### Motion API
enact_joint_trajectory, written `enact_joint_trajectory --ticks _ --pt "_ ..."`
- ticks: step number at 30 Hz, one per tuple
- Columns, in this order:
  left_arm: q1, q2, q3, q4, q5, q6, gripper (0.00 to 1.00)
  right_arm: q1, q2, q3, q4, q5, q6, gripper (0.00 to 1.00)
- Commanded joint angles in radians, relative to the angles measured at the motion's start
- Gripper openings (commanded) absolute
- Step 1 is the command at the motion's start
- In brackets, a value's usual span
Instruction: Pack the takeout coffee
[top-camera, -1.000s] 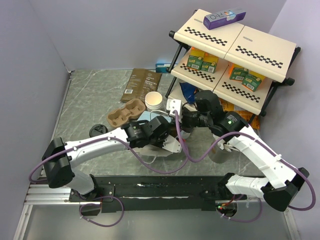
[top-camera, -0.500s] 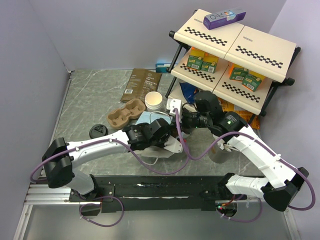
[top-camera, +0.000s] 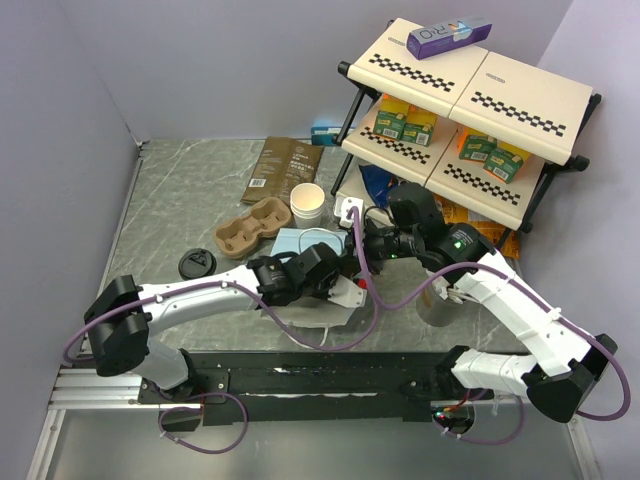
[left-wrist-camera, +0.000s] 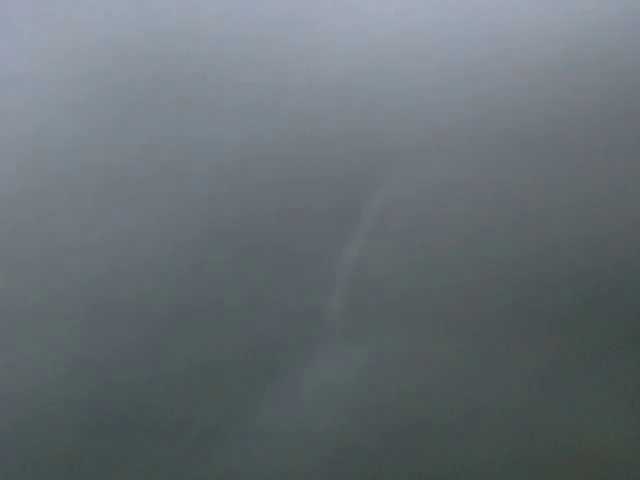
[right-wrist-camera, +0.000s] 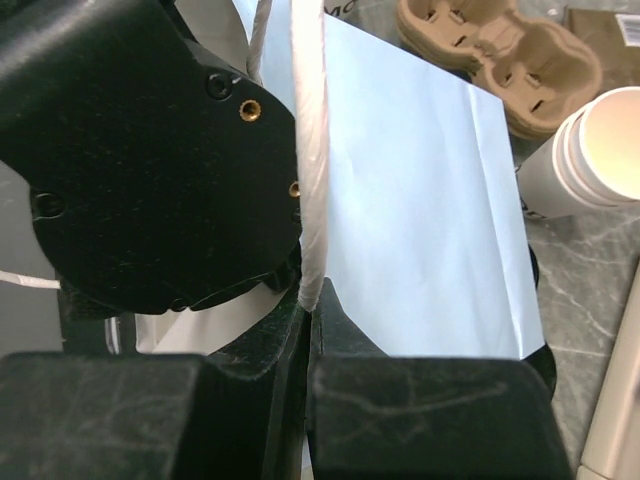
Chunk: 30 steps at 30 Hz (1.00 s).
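While right end effector (right-wrist-camera: 305, 308) pinches bag handle (right-wrist-camera: 310, 150) | left end effector hidden, state unclear | carrier (top-camera: 252, 226) beside cup (top-camera: 308, 203)

Overhead camera looks down from the near side over the whole counter (top-camera: 180, 200). Left wrist view: only grey blur. Right wrist camera peers closely past its pincer (right-wrist-camera: 308, 310), sharing the cup tray (right-wrist-camera: 500, 50) with overhead.

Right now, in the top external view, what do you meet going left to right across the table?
On the table: round black plastic lid → brown moulded-pulp cup carrier → open white paper cup → cream checker-trimmed three-tier shelf rack.
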Motion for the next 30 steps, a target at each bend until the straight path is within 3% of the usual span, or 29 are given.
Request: enact_joint_trajectory --ticks 1,18,30 --pt "0.012 0.009 -0.008 0.059 -0.055 -0.039 0.01 0.008 -0.016 0.022 -0.03 -0.089 0.052 0.0" --pt "0.038 -0.227 -0.174 0.193 0.129 -0.088 0.01 -0.015 0.009 0.036 -0.093 -0.045 -0.08 0.0" --pt "0.096 -0.241 -0.163 0.185 0.278 -0.225 0.01 -0.015 0.005 0.019 -0.093 -0.002 -0.12 0.0"
